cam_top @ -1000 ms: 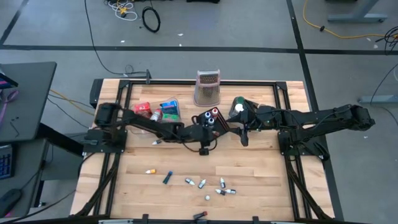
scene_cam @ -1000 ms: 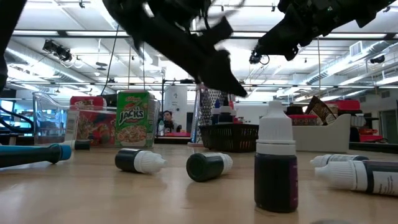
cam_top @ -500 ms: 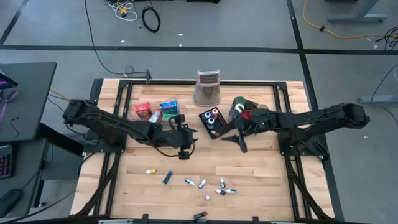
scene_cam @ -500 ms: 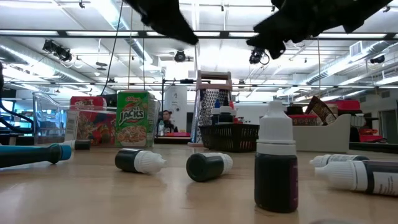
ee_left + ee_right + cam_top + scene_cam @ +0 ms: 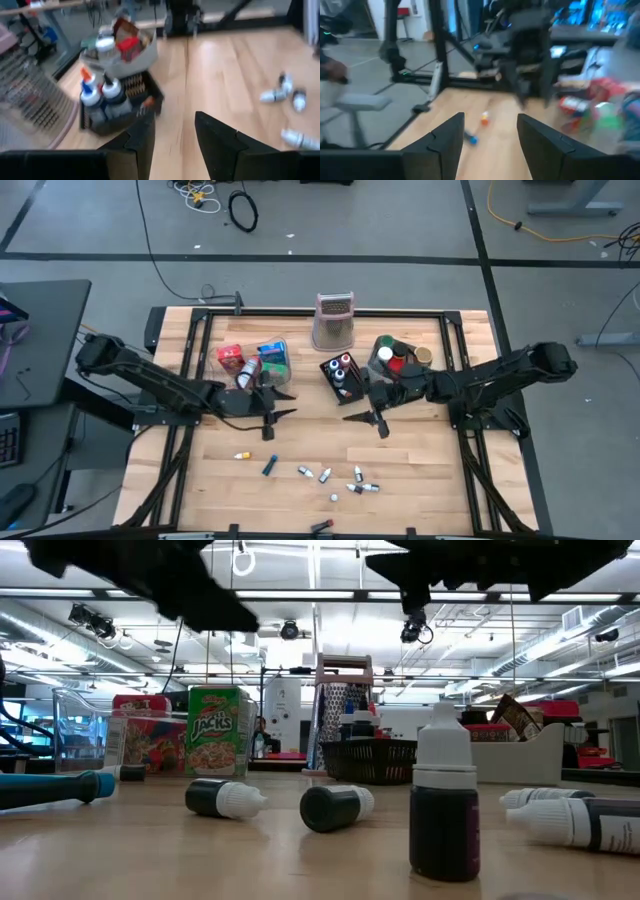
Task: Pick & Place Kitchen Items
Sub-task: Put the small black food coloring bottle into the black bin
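You are getting blurred packets (image 5: pixel 590 107) beside left arm in right wrist view. Low view is cropping both arms at top edge; grater stand (image 5: pixel 343 700) is hiding behind mesh basket (image 5: pixel 368 760). Vials (image 5: pixel 335 478) are showing too small for labels.

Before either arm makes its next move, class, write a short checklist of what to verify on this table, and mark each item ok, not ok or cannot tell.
1. Left pincer empty, fingers apart: ok.
2. Right pincer empty, fingers apart: ok.
3. The two pincers clear of each other over the wooden table: ok.
4. Small white-capped dark vials lying loose near the table's front, not yet placed: not ok.
5. One purple vial standing upright among them: ok.
6. Free room left in the black mesh basket holding bottles: cannot tell.
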